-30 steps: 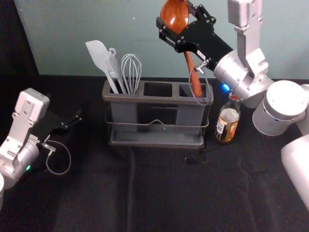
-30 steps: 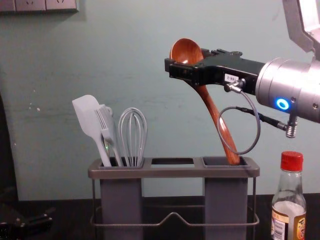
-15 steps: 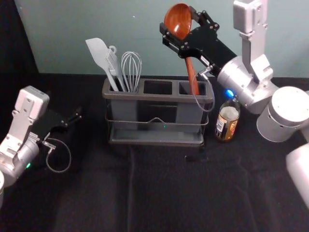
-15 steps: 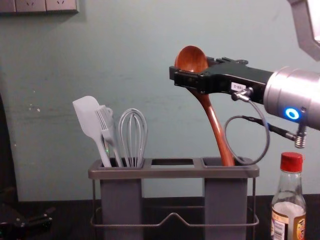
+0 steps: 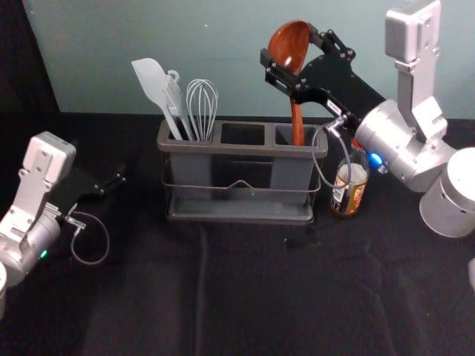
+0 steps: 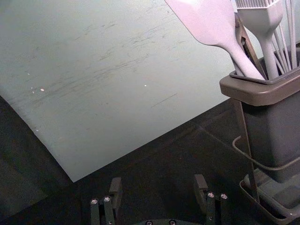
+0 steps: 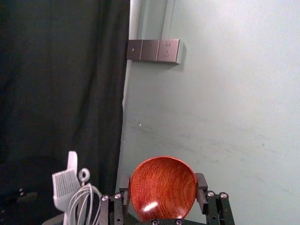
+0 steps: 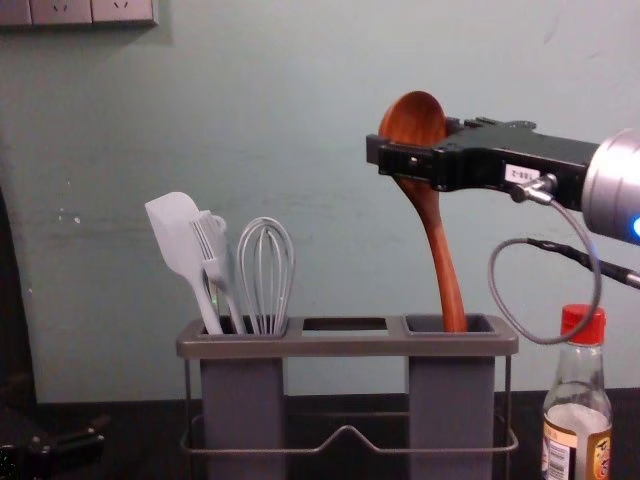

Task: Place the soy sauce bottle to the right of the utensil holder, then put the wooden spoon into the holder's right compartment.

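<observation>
Right gripper [image 5: 288, 44] above utensil holder [image 5: 241, 151], fingers clamped on wooden spoon [image 5: 297, 122], handle in right compartment. Left gripper [image 5: 119, 177] at left, fingers apart.

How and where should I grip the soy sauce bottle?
Probably around the straight, labelled body, coming level from the right: the soy sauce bottle stands upright, tapers up to its red cap, and has the utensil holder close on its left.

Whisk [image 8: 266, 275] and spoon [image 8: 437, 235] flank free room above the middle compartment [image 5: 243, 134].
</observation>
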You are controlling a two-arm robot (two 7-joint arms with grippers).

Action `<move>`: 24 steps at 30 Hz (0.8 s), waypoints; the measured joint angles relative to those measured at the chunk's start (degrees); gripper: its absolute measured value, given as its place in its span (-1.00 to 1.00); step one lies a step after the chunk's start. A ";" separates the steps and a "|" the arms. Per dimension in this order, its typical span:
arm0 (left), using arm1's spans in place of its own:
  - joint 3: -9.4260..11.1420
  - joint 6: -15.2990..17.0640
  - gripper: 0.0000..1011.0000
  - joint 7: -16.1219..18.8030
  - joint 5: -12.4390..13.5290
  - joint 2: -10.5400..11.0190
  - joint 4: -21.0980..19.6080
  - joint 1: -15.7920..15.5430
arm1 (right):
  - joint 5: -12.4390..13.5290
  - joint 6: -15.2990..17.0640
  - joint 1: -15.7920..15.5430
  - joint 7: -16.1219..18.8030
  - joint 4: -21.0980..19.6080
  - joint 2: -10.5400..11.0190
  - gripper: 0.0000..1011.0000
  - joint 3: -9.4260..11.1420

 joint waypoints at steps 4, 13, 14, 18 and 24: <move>0.00 0.00 0.99 0.00 0.00 0.00 0.00 0.00 | 0.53 1.42 -1.11 0.05 -1.72 0.94 0.66 0.22; 0.00 0.00 0.99 0.00 0.00 0.00 0.00 0.00 | 2.23 4.51 -2.85 0.15 -4.16 2.76 0.66 0.90; 0.00 0.00 0.99 0.00 0.00 0.00 0.00 0.00 | 2.54 4.85 -3.13 0.22 -4.42 3.00 0.66 0.94; 0.00 0.00 0.99 0.00 0.00 0.00 0.00 0.00 | 3.10 5.54 -3.81 0.33 -4.86 3.55 0.66 0.94; 0.00 0.00 0.99 0.00 0.00 0.00 0.00 0.00 | 3.64 5.82 -4.83 0.15 -5.09 4.10 0.66 0.88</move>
